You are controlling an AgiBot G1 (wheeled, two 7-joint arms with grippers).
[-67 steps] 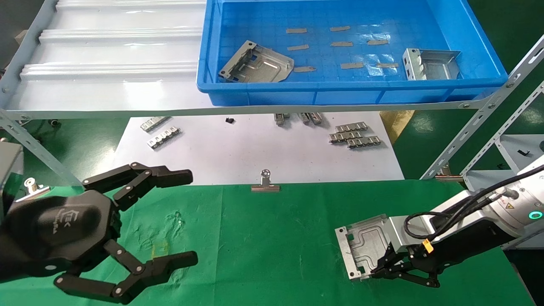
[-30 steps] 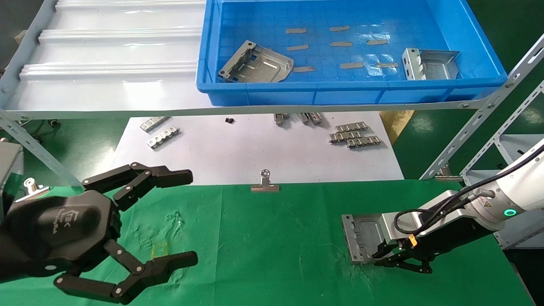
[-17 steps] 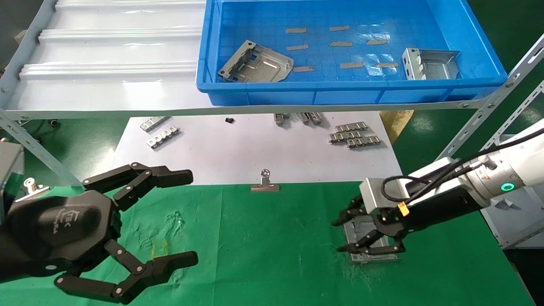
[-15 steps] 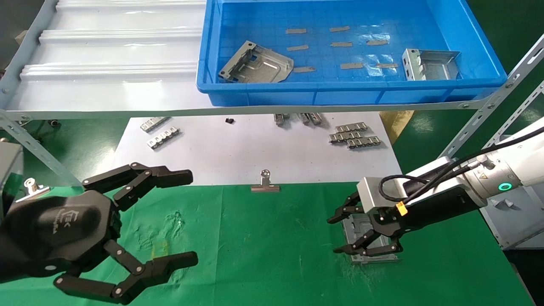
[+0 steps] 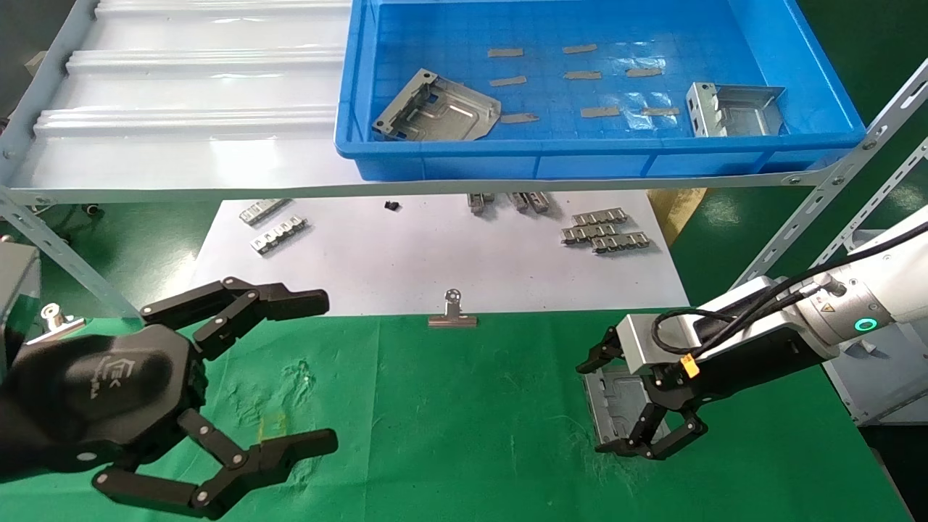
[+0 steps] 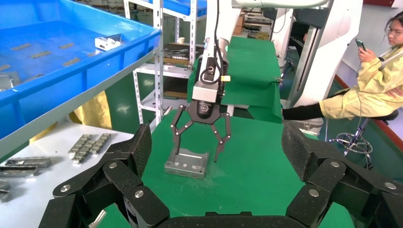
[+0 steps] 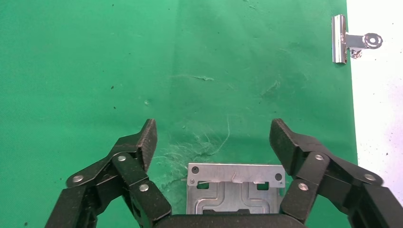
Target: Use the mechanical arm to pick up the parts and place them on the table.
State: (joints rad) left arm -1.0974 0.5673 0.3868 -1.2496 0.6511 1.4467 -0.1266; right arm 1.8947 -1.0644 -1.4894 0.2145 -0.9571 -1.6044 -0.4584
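Plate (image 5: 616, 402) lies flat on the green table (image 5: 464, 406), delivered; right gripper (image 5: 607, 400) hovers over it, fingers spread, grasping nothing. Left gripper (image 5: 319, 366), also spread, idles well left of the plate.

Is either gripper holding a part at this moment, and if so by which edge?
No. The right gripper is open above the part lying on the table; the left gripper is open and empty.
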